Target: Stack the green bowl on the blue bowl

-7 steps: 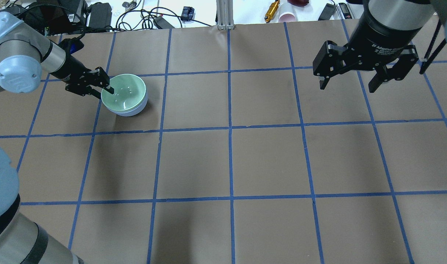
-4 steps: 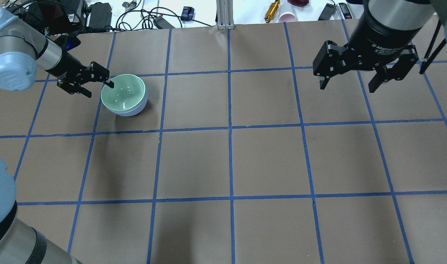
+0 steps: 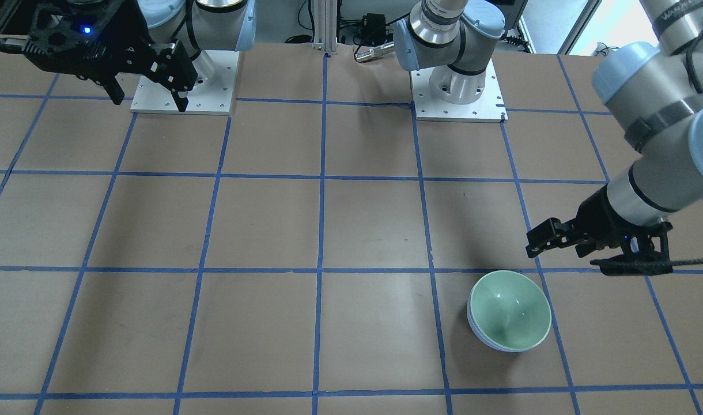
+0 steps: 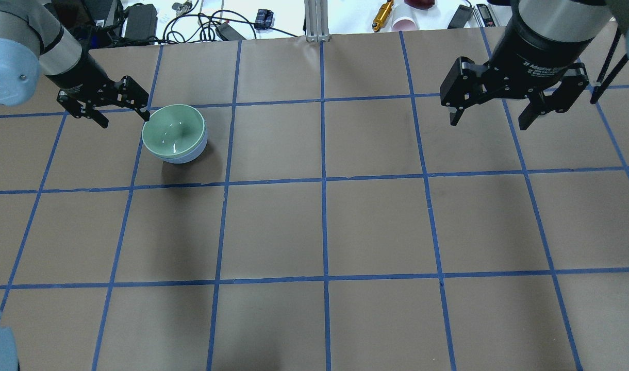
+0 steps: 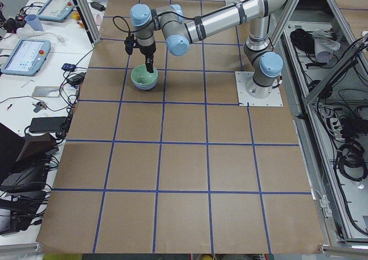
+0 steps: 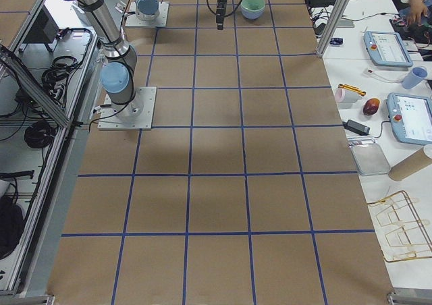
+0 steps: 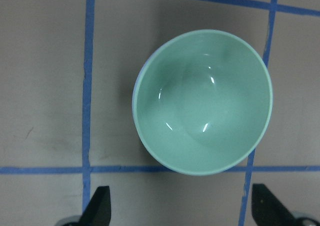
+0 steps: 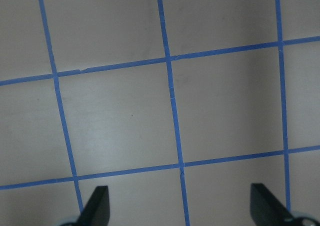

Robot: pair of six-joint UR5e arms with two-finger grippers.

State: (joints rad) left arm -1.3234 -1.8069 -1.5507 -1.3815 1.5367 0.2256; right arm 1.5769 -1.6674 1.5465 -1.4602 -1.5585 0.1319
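The mint-green bowl (image 4: 174, 131) sits nested upright inside the pale blue bowl (image 4: 184, 157), of which only a thin lower edge shows. The pair also shows in the front view, the green bowl (image 3: 510, 310) and the blue bowl's edge (image 3: 474, 327), and in the left wrist view, where the green bowl (image 7: 202, 101) fills the centre. My left gripper (image 4: 125, 118) is open and empty, just left of the bowls and apart from them; it also shows in the front view (image 3: 564, 257). My right gripper (image 4: 488, 122) is open and empty, high over the far right of the table.
The brown table (image 4: 325, 226) has a blue tape grid. Cables, tools and a pink cup (image 4: 403, 23) lie beyond the back edge. The right wrist view shows only the bare grid (image 8: 170, 111) below.
My left gripper has drawn back from the green bowl's rim, up and to the left, with its finger out of the bowl. The bowls and the right arm have not moved.
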